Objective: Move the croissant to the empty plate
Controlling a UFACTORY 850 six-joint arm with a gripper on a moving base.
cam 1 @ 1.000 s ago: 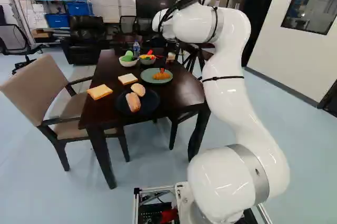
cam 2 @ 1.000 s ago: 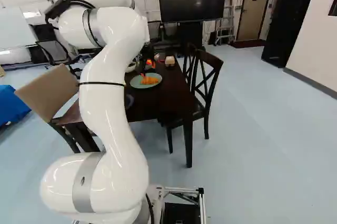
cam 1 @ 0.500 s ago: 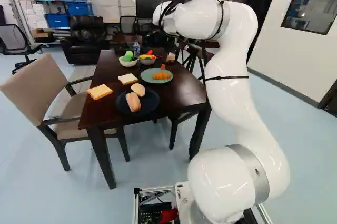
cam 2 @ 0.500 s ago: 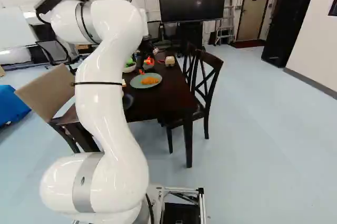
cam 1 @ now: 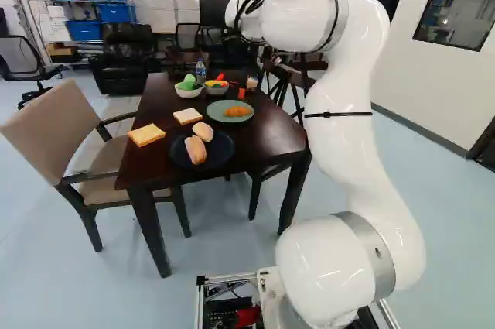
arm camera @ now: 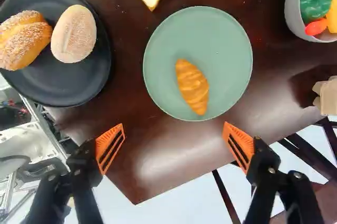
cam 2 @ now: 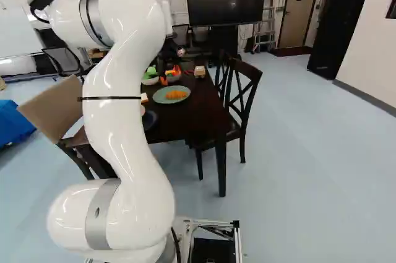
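Observation:
Above the table's right side, the gripper [cam 1: 241, 94] shows as an orange pad just past the green plate in the left base view. The croissant [cam 1: 237, 111] lies alone on the green plate [cam 1: 217, 111]. In the wrist view, my gripper [arm camera: 175, 138] stands wide open with bare table between its fingers. Ahead of them are the croissant [arm camera: 192, 86] and the green plate [arm camera: 226, 50], neither touched by a finger. A dark plate [arm camera: 68, 89] beside it holds two bread rolls [arm camera: 73, 34] [arm camera: 23, 38].
Two bread slices [cam 1: 146, 135] [cam 1: 187, 115] lie on the dark table [cam 1: 267, 139]. Farther back stand bowls of toy vegetables [cam 1: 189, 90] [cam 1: 216, 88] and a bottle [cam 1: 200, 72]. Chairs [cam 1: 58, 131] [cam 2: 241, 96] flank the table.
The arm has drawn up and back, its upper part shifting right in the left base view and left in the right one. The orange pad has moved away from the croissant, which stays on the green plate.

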